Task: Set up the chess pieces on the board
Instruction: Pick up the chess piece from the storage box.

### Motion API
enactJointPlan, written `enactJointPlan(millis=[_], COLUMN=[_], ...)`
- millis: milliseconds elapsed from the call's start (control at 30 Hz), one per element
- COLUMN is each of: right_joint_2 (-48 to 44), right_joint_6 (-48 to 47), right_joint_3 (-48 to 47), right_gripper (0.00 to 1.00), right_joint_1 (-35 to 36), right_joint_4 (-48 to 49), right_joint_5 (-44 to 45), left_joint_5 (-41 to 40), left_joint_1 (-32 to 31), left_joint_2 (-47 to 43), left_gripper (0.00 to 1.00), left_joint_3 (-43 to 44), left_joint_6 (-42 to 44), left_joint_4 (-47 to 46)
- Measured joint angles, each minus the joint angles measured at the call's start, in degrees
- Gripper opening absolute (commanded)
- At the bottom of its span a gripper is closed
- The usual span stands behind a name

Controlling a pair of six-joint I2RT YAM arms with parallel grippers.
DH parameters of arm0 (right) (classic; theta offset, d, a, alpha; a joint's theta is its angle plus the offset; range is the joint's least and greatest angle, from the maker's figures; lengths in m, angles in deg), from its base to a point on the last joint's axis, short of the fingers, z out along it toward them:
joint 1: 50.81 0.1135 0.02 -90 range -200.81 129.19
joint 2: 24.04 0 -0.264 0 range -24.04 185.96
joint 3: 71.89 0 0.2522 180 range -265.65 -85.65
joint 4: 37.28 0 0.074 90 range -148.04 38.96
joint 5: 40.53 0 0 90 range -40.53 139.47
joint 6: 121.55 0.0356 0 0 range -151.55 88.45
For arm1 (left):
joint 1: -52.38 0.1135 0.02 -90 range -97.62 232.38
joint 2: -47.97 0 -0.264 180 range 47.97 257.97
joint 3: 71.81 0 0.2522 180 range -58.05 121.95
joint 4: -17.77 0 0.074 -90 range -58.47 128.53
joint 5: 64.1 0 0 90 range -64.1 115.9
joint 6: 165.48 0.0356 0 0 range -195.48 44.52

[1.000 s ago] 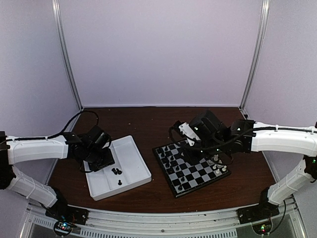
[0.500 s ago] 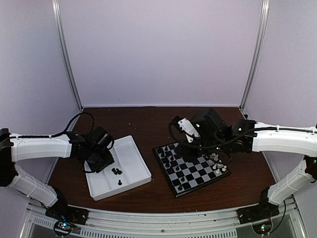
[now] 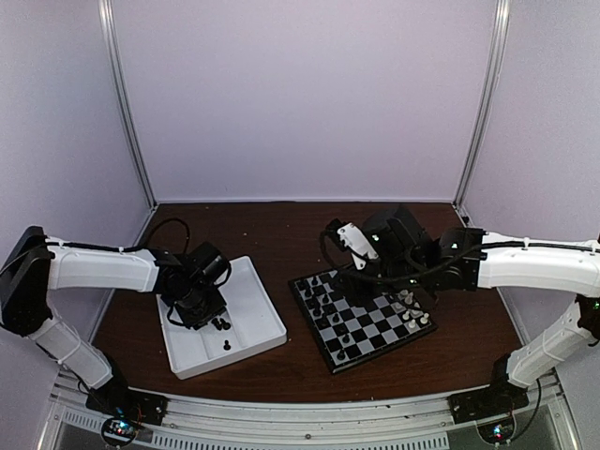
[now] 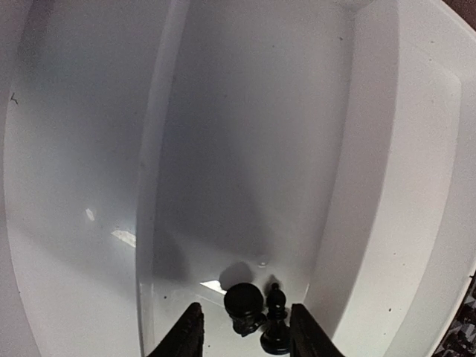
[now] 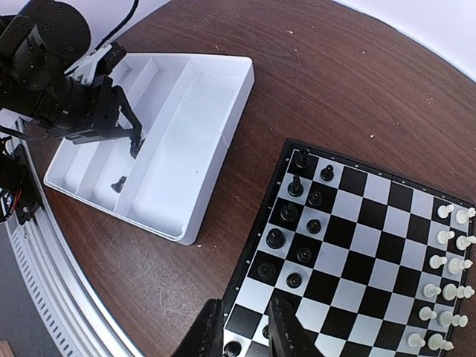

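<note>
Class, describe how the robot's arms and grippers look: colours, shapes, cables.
Both the left arm and right arm have white shells with black joints. Loose black cables loop near the wrists. The left gripper and right gripper each have two black fingers.

Since the earlier frames, left arm (image 3: 103,270) swings right, further over tray (image 3: 267,323), and its elbow comes into top view. Left end effector (image 4: 244,331) closes in on two black pieces (image 4: 256,316), fingers narrowing either side. Right end effector (image 5: 245,323) stays nearly still above board (image 3: 375,328).
</note>
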Motion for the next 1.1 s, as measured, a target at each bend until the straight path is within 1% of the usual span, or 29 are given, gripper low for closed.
enactJointPlan(millis=[333, 500, 600, 700, 767, 867, 1000, 1100], right_joint_2=[-0.20, -0.20, -0.20, -0.20, -0.20, -0.20, -0.04, 1.29], right_joint_6=[0.02, 0.02, 0.02, 0.02, 0.04, 0.28, 1.44, 3.26], right_joint_3=[0.70, 0.70, 0.70, 0.72, 0.72, 1.03, 2.38, 2.82], right_gripper=[0.24, 0.24, 0.24, 0.24, 0.24, 0.25, 0.25, 0.25], right_joint_1=[-0.02, -0.07, -0.11, -0.22, -0.26, -0.26, -0.26, -0.26], right_joint_4=[0.28, 0.35, 0.35, 0.37, 0.39, 1.20, 4.39, 8.87], right_joint_5=[0.00, 0.00, 0.00, 0.00, -0.02, -0.37, -2.58, -5.14], left_joint_5=[0.68, 1.29, 1.53, 1.40, 0.96, -0.22, -1.81, -2.03], left_joint_1=[0.00, 0.00, 0.00, 0.00, 0.00, 0.00, 0.00, 0.00], left_joint_2=[3.30, 4.76, 5.07, 5.09, 4.96, 3.02, -4.04, -9.44], left_gripper=[0.30, 0.21, 0.19, 0.14, 0.13, 0.13, 0.14, 0.14], left_joint_3=[0.26, 0.52, 0.68, 0.79, 0.85, 0.74, 0.37, -0.31], left_joint_6=[-1.51, -1.95, -2.08, -2.29, -2.60, -2.99, -3.74, -4.57], left_joint_4=[-0.11, -0.24, -0.52, -0.33, 0.09, 0.94, 1.64, 1.46])
